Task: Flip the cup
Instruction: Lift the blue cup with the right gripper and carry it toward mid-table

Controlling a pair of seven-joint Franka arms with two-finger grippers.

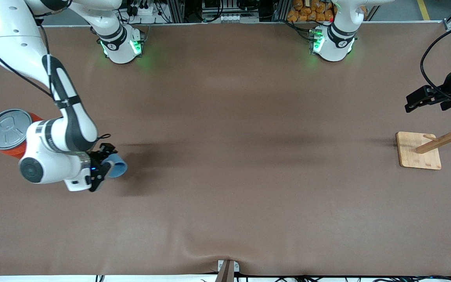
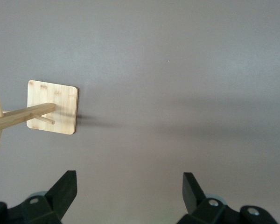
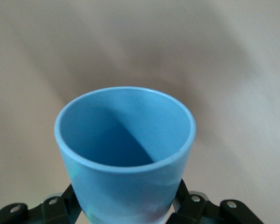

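The small light-blue cup (image 1: 116, 167) lies on its side in the air over the table near the right arm's end, its open mouth turned toward the wrist camera. My right gripper (image 1: 104, 166) is shut on its lower body. In the right wrist view the cup (image 3: 126, 158) fills the middle, mouth facing the camera, with a black finger (image 3: 183, 196) pressed on each side. My left gripper (image 1: 415, 102) waits above the left arm's end of the table, over the wooden stand. In the left wrist view its gripper (image 2: 129, 189) is open with only bare table between the fingers.
A big orange can (image 1: 8, 133) with a grey pull-tab lid stands beside my right wrist at the table's edge. A wooden peg stand (image 1: 419, 150) with a square base sits at the left arm's end, and its base (image 2: 52, 107) shows below my left gripper.
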